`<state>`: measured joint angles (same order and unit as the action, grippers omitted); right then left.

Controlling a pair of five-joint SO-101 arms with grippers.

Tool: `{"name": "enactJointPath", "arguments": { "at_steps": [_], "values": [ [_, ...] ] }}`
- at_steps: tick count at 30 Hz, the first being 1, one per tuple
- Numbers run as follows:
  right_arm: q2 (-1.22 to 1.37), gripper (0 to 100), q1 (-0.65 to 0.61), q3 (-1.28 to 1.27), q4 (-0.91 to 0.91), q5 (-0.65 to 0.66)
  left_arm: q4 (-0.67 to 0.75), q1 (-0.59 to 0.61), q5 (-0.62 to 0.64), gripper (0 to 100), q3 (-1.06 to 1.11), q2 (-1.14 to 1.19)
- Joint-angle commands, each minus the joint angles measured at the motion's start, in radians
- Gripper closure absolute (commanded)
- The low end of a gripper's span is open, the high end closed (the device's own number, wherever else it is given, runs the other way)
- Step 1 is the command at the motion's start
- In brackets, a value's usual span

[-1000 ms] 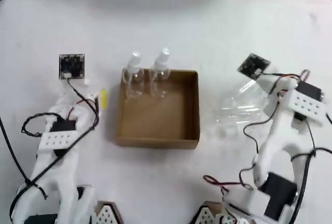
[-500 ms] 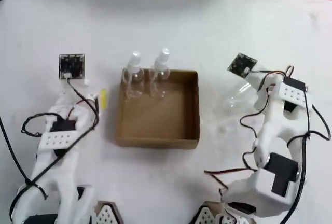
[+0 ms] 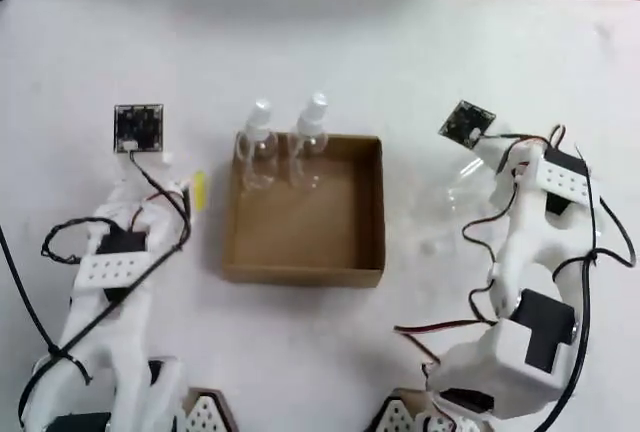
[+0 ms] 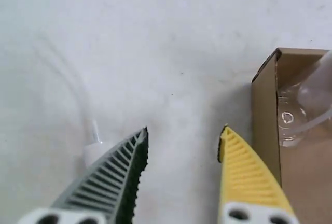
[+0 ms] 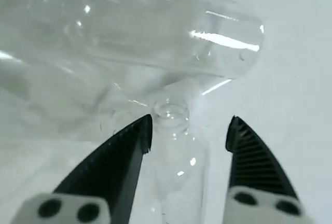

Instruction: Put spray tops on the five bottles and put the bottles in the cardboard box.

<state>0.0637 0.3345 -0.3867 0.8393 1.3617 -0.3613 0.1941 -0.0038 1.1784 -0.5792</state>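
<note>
Table [image 3: 400, 52]: white, matte. Widest open stretch is at 12 o'clock beyond the box, running to the far edge.

Box [image 3: 300, 272]: brown cardboard, square, open top, mid-table. Floor bare except at the far wall. Thin rim, sharp corners.

Capped bottles [image 3: 257, 152] [image 3: 308, 147]: clear plastic w/ white spray tops. They stand upright side by side inside the box against the far wall, around 11–12 o'clock, long axis vertical.

L side: left gripper [image 4: 182, 133] sits at the box's 9 o'clock, just beside the wall, so little room there. One finger is grey and one yellow, both w/ ribbed inner faces. Fingers apart, nothing between them. Spray top [image 4: 93, 149]: white, w/ thin clear tube, lies on the table partly behind the grey finger.

R side: loose bottles [image 3: 460, 192] lie at the box's 3 o'clock, apart from its wall (clear on white, outlines faint).

Right gripper [image 5: 190, 123]: black ribbed fingers, spread apart either side of the neck of the open bottle [image 5: 176, 151], w/ a clear gap showing only on the right side. Its long axis runs along the gripper's reach, mouth pointing away from the wrist and uncapped. Second bottle [image 5: 155, 32] lies crosswise just past that mouth; can't tell if they touch.
</note>
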Motion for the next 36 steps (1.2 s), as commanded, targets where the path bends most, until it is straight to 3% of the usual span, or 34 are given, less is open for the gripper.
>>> {"name": "enactJointPath", "arguments": {
  "at_steps": [1, 5, 12, 36],
  "values": [
    [0.028, 76.5, -0.007, 0.026, -0.016, 0.011, 0.025, 0.005, -0.012, 79, -0.06, 0.001],
    [0.051, 77.5, -0.019, 0.028, -0.016, 0.011, 0.025, 0.005, -0.012, 79, -0.06, 0.001],
    [0.062, 89.2, -0.024, 0.026, -0.054, 0.011, 0.025, 0.005, -0.012, 79, -0.06, 0.001],
    [0.062, 89.9, -0.015, 0.02, -0.053, 0.012, 0.025, 0.005, -0.012, 79, -0.061, 0.001]
  ]
}}
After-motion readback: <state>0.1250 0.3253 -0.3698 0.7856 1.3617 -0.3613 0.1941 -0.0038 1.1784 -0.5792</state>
